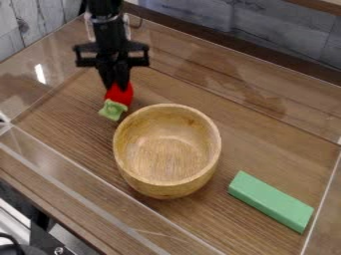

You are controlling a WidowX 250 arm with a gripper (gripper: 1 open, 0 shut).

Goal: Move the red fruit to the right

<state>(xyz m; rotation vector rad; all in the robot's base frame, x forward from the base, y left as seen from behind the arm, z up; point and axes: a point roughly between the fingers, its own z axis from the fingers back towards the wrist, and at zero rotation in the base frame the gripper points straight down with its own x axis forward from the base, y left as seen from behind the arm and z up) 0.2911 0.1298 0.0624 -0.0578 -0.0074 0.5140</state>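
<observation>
Grasp step was in hand. At left, the black end effector (118,88) pointed straight down, its fingers drawn together and clamped on the small bright-red toy strawberry with a green leafy cap (118,100), which sat on the wooden desk (253,110) just beside the round wooden bowl (167,149). Next move likely calls for lifting clear of the bowl's rim, then carrying rightward. Flat green rectangular block (270,200) lay far right.

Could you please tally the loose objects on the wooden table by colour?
Red: 1, the small red toy strawberry with green cap
Tan: 1, the round wooden bowl
Green: 1, the flat green rectangular block
Total: 3
</observation>
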